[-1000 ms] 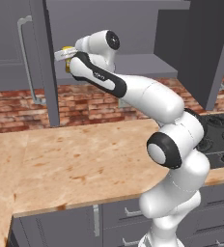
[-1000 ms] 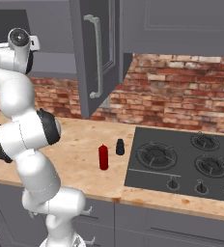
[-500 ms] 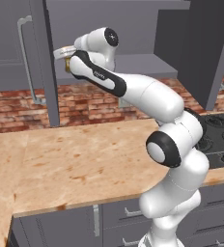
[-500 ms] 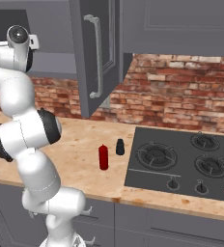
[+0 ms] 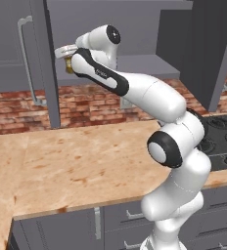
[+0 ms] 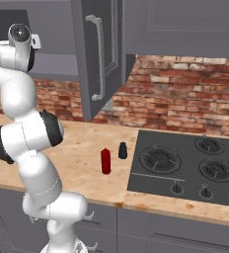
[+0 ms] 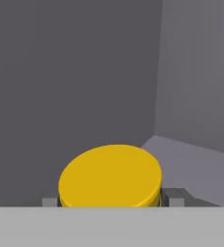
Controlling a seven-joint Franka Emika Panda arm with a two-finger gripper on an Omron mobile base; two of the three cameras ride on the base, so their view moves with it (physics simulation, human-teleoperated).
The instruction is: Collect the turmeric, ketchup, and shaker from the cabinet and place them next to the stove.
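- We find the arm reaching up into the open cabinet (image 5: 135, 63), with the gripper (image 5: 66, 56) at the left end of the grey shelf, beside the left door.
- In the hand view the turmeric (image 7: 110, 176) shows its yellow lid directly between the two finger tips (image 7: 174, 197), which sit against either side of the jar; we judge the hand clenched on it.
- From the left base camera we note a sliver of the jar's mustard body (image 5: 68, 64) under the gripper.
- The ketchup (image 6: 105, 161) stands upright on the counter (image 6: 82, 153), left of the stove (image 6: 190, 165).
- The shaker (image 6: 122, 150) stands near the ketchup, just beside the cooktop's left edge.
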